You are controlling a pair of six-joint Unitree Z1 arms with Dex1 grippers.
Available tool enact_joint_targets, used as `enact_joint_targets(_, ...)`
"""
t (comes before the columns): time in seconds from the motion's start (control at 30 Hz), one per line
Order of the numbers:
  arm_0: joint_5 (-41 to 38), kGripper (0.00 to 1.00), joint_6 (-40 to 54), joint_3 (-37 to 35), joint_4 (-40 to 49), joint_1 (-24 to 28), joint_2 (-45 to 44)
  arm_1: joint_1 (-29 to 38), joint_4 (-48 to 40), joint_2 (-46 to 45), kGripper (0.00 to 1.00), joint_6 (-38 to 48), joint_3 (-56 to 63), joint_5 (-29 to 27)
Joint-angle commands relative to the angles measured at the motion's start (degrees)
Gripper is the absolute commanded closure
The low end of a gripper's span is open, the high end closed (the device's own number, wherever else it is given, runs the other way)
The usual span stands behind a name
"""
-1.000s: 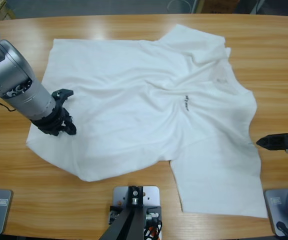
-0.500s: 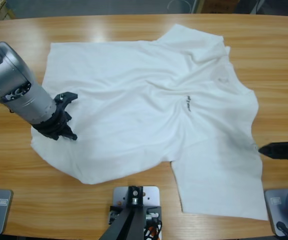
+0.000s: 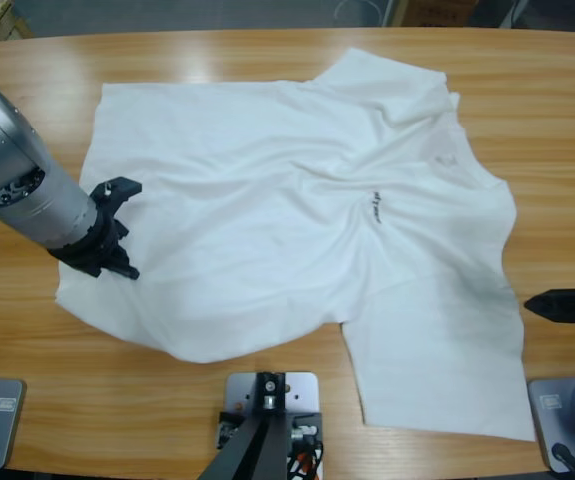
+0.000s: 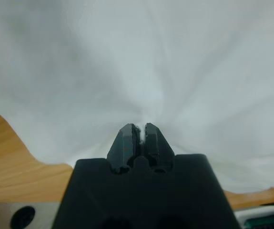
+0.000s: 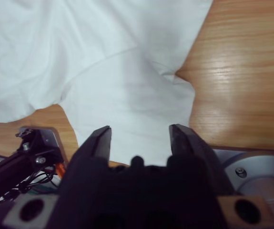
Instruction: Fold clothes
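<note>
White clothes [image 3: 297, 220] are spread rumpled on the table [image 3: 557, 90]. Fabric is pinched by the left pincer [image 3: 117, 225]. The right pincer [image 3: 542, 305] is held spread beside the hem.

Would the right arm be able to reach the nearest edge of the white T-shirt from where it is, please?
Probably yes: the right tool is open, level with the white soft-fabric T-shirt's edge, with only bare wooden table between.
</note>
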Motion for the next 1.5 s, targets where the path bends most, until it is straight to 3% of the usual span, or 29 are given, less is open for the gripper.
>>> enact_joint_targets(0.03,0.7,1.000,-0.9,1.8,2.3,-4.2,-3.8,9.7,2.8,-0.4,0.947,10.2,1.3,0.5)
enact_joint_targets(0.13,0.8,1.000,-1.1,2.0,2.3,-5.1,-3.6,17.0,0.4,4.6,0.242,16.4,1.0,-0.3)
enact_joint_targets(0.2,0.8,1.000,-1.1,2.0,2.3,-5.1,-3.8,21.8,0.4,7.6,0.029,21.2,0.4,-1.6)
enact_joint_targets(0.33,0.6,1.000,-1.1,2.8,2.4,-5.9,-4.7,34.3,0.5,15.5,0.000,33.3,-2.4,-6.6)
enact_joint_targets(0.43,0.7,1.000,-0.8,3.0,2.6,-6.3,-4.9,44.0,0.6,20.4,0.000,48.2,-4.0,-8.5)
enact_joint_targets(0.63,0.6,1.000,-0.3,2.4,2.6,-6.3,-5.5,52.2,0.7,18.9,0.000,84.9,-4.2,-12.3)
enact_joint_targets(0.73,0.4,1.000,-0.3,2.6,3.0,-6.3,-6.3,52.4,-2.1,19.2,0.000,95.2,-3.8,-14.1)
enact_joint_targets(0.93,0.4,1.000,-0.2,2.5,3.6,-6.3,-6.4,57.8,-16.7,23.2,0.050,106.9,3.2,-14.5)
enact_joint_targets(1.07,0.2,1.000,-0.2,2.5,3.6,-6.3,-6.0,59.9,-23.3,25.1,0.078,110.3,7.9,-14.8)
enact_joint_targets(1.33,-0.1,1.000,-0.2,2.4,3.6,-7.1,-5.1,60.1,-29.0,26.0,0.181,110.4,13.9,-16.4)
enact_joint_targets(1.5,0.0,1.000,-0.2,2.3,3.6,-7.1,-4.5,60.1,-28.8,25.1,0.337,109.9,15.3,-18.1)
